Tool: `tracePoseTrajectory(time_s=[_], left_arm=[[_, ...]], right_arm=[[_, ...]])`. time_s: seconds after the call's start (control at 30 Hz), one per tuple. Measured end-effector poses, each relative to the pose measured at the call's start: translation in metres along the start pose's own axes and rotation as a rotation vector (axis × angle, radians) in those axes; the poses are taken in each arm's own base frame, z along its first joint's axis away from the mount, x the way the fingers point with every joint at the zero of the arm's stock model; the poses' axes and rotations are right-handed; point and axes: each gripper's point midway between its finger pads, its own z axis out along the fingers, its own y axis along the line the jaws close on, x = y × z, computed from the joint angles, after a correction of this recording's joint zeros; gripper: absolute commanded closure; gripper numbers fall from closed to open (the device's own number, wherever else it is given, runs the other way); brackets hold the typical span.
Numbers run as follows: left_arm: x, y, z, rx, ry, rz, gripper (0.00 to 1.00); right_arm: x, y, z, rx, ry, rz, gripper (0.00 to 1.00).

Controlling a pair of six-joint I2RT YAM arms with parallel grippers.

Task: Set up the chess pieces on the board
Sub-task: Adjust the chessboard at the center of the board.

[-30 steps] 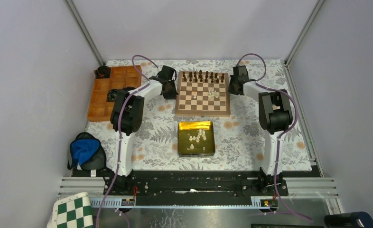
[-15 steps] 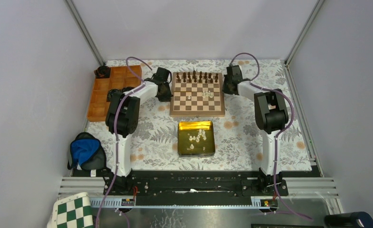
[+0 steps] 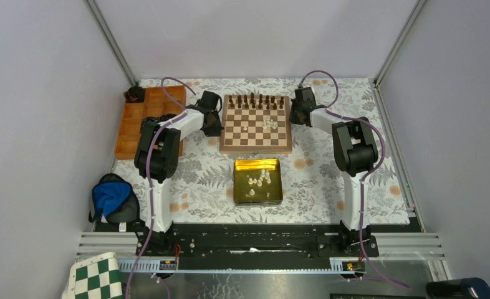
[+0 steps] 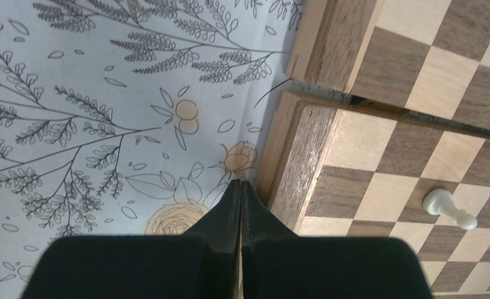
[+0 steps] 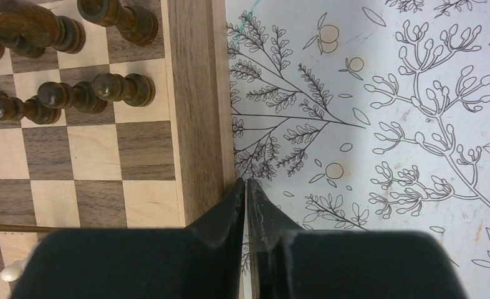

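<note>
The board [image 3: 255,149] lies at the far middle of the table. Dark brown pieces [image 3: 257,101] fill its far rows. A few cream-white chess pieces [image 3: 269,123] stand or lie on its middle squares, and more [image 3: 262,177] sit in a gold tin [image 3: 240,187] in front of it. My left gripper [image 3: 214,121] is shut and empty against the board's left rim [image 4: 292,162], tips [image 4: 240,184] on the cloth. My right gripper [image 3: 295,115] is shut and empty against the right rim [image 5: 196,93], tips [image 5: 245,182]. One white piece [image 4: 449,208] stands apart on the left of the board.
An orange compartment tray [image 3: 144,118] stands at the far left, close to the left arm. A blue and black bag [image 3: 111,198] lies at the near left. A green-and-white checkered mat [image 3: 96,277] lies below the rail. Floral cloth covers the table.
The board has slid to the left across the cloth. Both shut grippers moved left with it, one on each side.
</note>
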Motion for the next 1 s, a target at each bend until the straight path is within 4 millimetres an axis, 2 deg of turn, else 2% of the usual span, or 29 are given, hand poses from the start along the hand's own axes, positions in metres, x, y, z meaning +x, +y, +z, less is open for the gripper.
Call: tracePoseTrajectory(time_s=[0.27, 0.4, 0.8, 0.93, 1.0], left_arm=[[0.008, 0.006, -0.006, -0.013, 0.007, 0.001, 1.0], [0.01, 0.009, -0.007, -0.018, 0.008, 0.001, 1.0], [0.016, 0.015, -0.013, -0.033, 0.008, 0.001, 1.0], [0.015, 0.019, -0.013, -0.05, 0.0, -0.003, 0.95], [0.015, 0.021, -0.013, -0.063, -0.005, -0.005, 0.87]], right_arm=[[0.003, 0.005, -0.001, -0.011, -0.009, -0.004, 0.88], [0.004, 0.007, -0.002, -0.014, -0.01, -0.007, 0.85], [0.004, 0.007, -0.005, 0.007, -0.012, -0.026, 0.61], [0.005, 0.003, -0.007, 0.029, -0.007, -0.047, 0.57], [0.007, 0.001, -0.01, 0.041, 0.002, -0.063, 0.55]])
